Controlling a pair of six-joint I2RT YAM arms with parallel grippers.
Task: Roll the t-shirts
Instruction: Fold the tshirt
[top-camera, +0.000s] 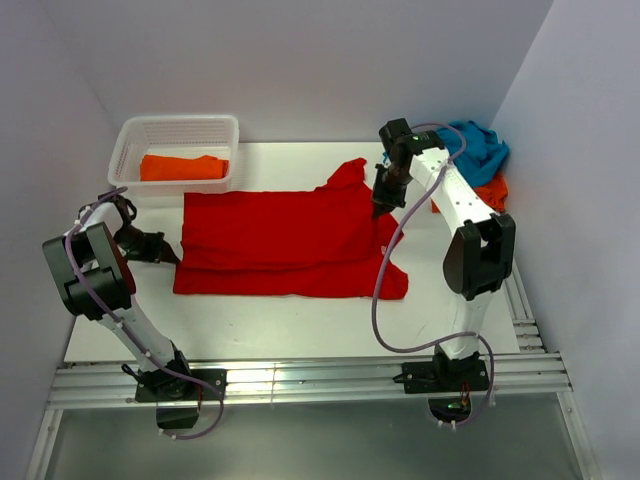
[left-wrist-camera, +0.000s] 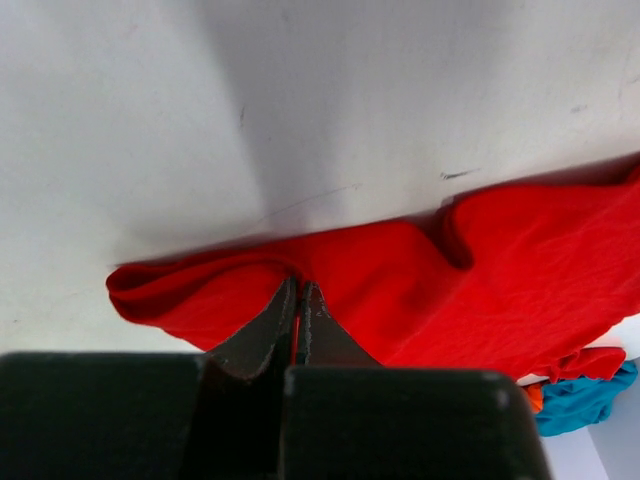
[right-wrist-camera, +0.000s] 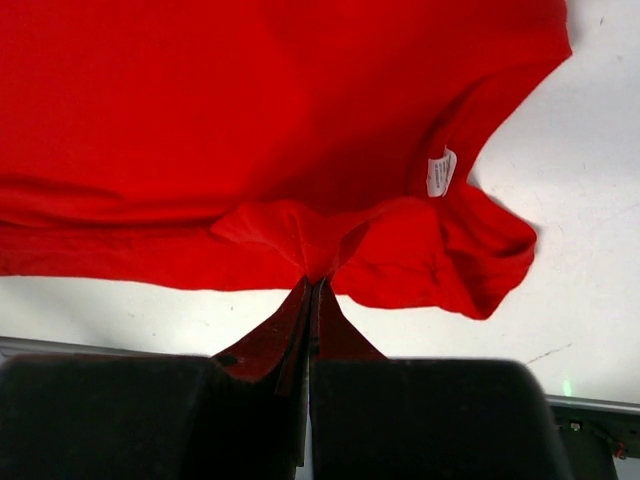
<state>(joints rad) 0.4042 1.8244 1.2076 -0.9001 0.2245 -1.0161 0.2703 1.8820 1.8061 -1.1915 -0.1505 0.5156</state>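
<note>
The red t-shirt (top-camera: 290, 240) is spread flat across the middle of the white surface (top-camera: 250, 325). Its left edge is pinched in the left jaws, which are pressed together on the cloth. Its right edge, near the collar, is clamped in the right jaws. 1 orange t-shirt (top-camera: 183, 167) is held in the white basket (top-camera: 130, 150) at the far left. A teal t-shirt (top-camera: 478, 145) and a 2nd orange t-shirt (top-camera: 492, 190) are heaped at the far right.

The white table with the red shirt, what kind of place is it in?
Probably a robot lab's test booth, not a home: bare white walls, two robot arms bolted to a metal rail, and a red t-shirt near a white basket.
</note>
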